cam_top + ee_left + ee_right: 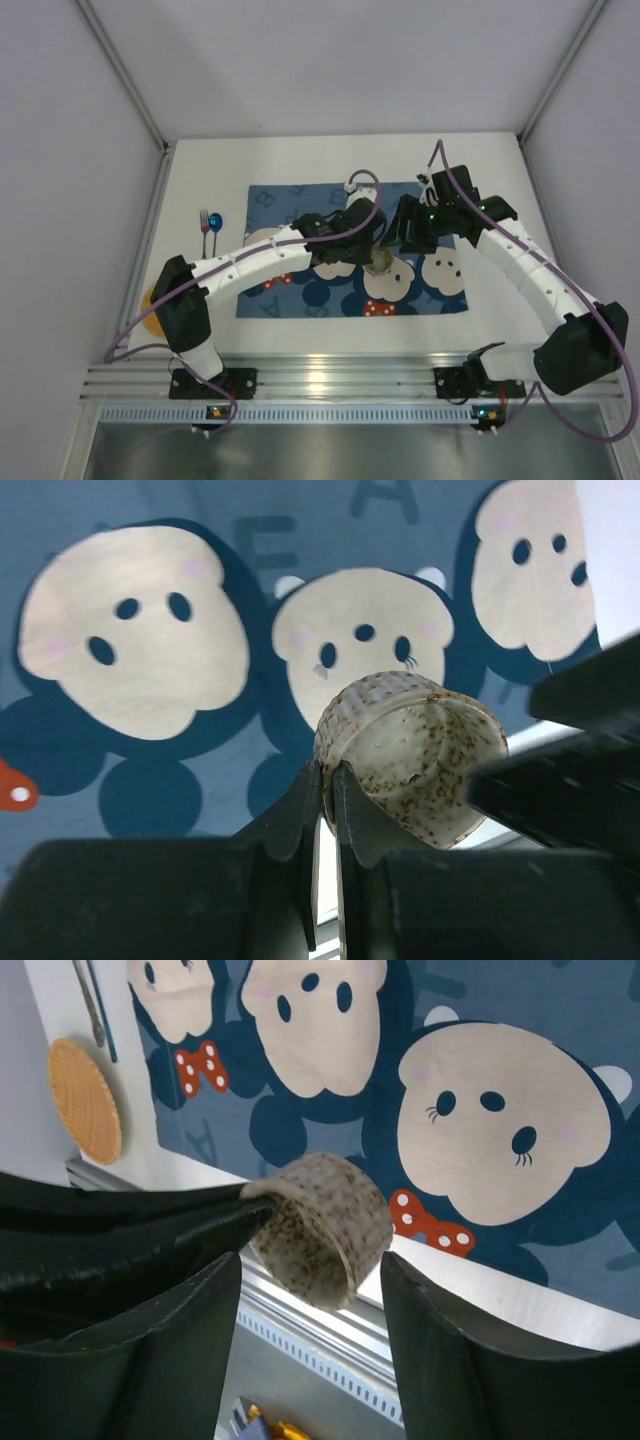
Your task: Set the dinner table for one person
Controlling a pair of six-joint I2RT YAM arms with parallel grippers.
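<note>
Top external view: the left gripper (368, 257) and right gripper (397, 246) meet over the placemat (300, 300), with the dinner table (300, 160) spread beneath and around them. Left wrist view: the left jaws are nearly together, pinching the speckled cup (415, 750) by its wall at the rim. So thin a bite could let it pivot or slip. Right wrist view: the right jaws stand open astride the cup, apparently touching neither side. An off-centre squeeze or an early release could drop it.
</note>
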